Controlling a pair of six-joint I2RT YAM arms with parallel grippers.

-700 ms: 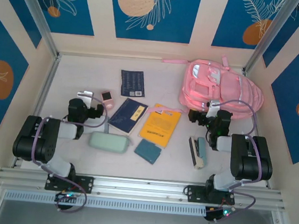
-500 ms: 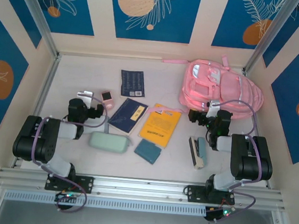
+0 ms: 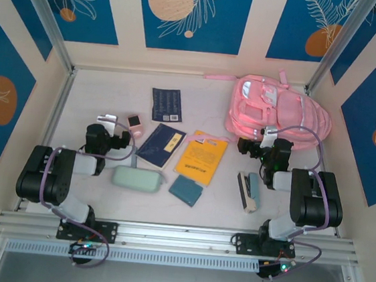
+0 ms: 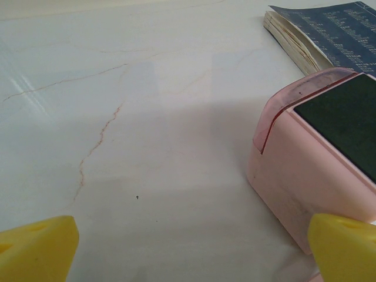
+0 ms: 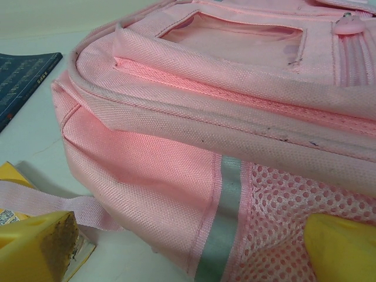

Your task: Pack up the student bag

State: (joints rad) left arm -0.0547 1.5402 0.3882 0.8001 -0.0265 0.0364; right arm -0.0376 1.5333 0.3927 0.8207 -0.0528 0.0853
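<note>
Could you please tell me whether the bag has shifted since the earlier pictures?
No. The bag lies where it did, just as close to the right corner post.

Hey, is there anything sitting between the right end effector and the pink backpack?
Nothing visible does. The open right end effector faces the side of the student bag directly. The only thing nearby is the bag's own pink strap, which trails low across the yellow book off to one side.

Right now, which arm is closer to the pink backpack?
Right. The right arm sits at the backpack's near edge; the left arm is far off by a small pink box.
</note>
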